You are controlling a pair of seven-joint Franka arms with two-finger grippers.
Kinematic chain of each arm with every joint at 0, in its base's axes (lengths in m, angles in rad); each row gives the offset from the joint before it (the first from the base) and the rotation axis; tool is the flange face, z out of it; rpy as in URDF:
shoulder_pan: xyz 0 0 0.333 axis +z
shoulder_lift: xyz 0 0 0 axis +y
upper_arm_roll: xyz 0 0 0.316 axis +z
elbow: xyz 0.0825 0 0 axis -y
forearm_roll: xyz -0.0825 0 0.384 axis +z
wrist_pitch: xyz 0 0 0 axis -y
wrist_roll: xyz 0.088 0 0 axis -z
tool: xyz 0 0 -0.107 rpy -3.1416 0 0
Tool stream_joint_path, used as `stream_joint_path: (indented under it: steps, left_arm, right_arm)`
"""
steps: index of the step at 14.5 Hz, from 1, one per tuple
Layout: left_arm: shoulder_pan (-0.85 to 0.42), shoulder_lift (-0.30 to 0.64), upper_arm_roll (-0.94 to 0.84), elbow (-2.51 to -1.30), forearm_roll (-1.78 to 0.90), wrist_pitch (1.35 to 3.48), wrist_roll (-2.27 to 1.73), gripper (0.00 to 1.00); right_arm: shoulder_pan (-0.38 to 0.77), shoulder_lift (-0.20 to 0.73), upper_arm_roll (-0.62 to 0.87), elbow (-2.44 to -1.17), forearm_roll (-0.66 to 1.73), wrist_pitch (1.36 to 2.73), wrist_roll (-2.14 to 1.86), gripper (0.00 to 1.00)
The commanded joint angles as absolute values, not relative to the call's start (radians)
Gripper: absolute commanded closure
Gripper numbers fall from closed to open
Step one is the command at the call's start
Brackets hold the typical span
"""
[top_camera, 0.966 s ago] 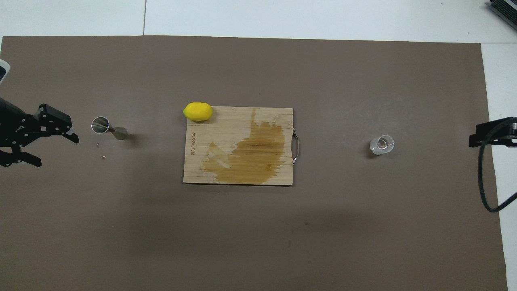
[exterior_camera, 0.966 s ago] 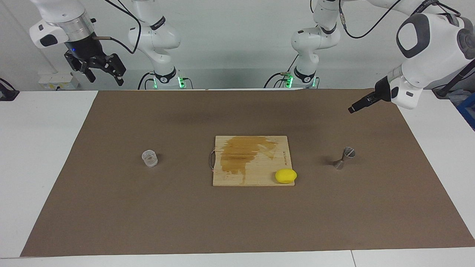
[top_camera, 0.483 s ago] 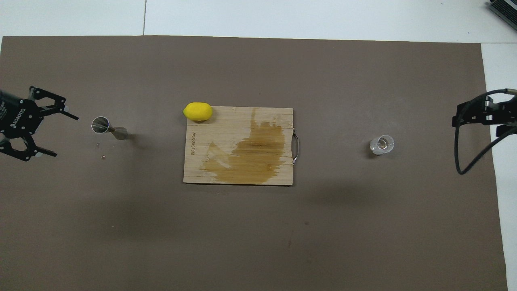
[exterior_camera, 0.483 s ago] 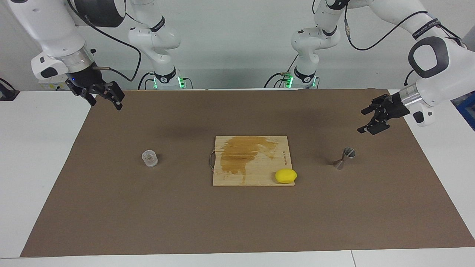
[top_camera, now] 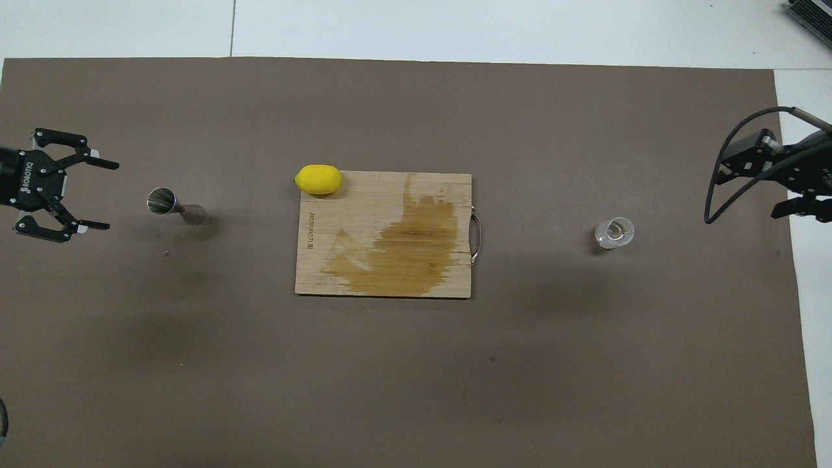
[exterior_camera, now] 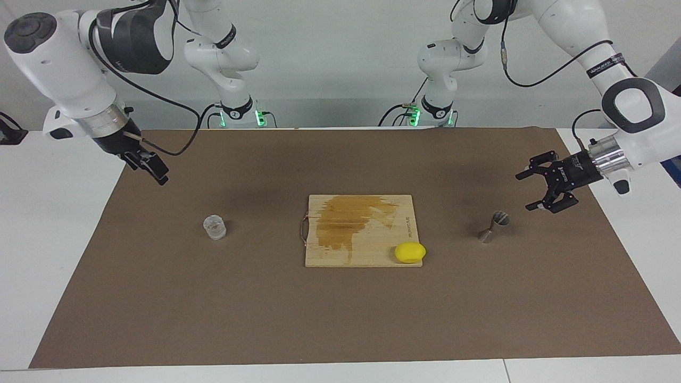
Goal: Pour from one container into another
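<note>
The small clear glass cup (exterior_camera: 215, 227) stands upright on the brown mat (exterior_camera: 213, 319) toward the right arm's end of the worktop. The metal jigger (exterior_camera: 492, 226) stands upright toward the left arm's end. A stained wooden cutting board (exterior_camera: 362, 234), with a lemon (exterior_camera: 409, 252) on its corner, lies between them.

The left claw (exterior_camera: 538, 189) hangs released, fingers spread toward the jigger, probably lined up to steady it. The right claw (exterior_camera: 151, 168) hangs over the mat's edge near the cup; it is released.

The worktop is white (exterior_camera: 48, 223), and the wall by the arm bases is pale.
</note>
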State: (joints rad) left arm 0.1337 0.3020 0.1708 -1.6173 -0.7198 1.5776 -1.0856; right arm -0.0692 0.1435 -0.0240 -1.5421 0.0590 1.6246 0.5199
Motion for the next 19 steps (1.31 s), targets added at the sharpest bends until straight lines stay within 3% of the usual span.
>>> stream_joint_path:
  steps: [1,6,10,15,19]
  left_arm:
    - [0.188,0.291,0.173,-1.715,-0.823,1.635,-1.115,0.00]
    - [0.207,0.302,0.173,-1.818,-0.971,1.692,-1.117,0.00]
    - [0.233,0.301,0.170,-1.884,-1.043,1.752,-1.101,0.00]
    - [0.233,0.288,0.170,-1.939,-1.048,1.776,-1.032,0.00]
    - [0.235,0.270,0.172,-1.997,-1.051,1.793,-1.046,0.00]
  right_arm:
    - [-0.112,0.227,-0.014,-1.540,0.162,1.705,0.670,0.09]
    - [-0.153,0.296,-0.014,-1.549,0.284,1.782,0.978,0.07]
    - [-0.206,0.273,-0.015,-1.653,0.416,1.824,1.100,0.07]
    - [-0.195,0.268,-0.014,-1.672,0.422,1.855,1.193,0.06]
    - [-0.180,0.265,-0.011,-1.677,0.422,1.855,1.196,0.00]
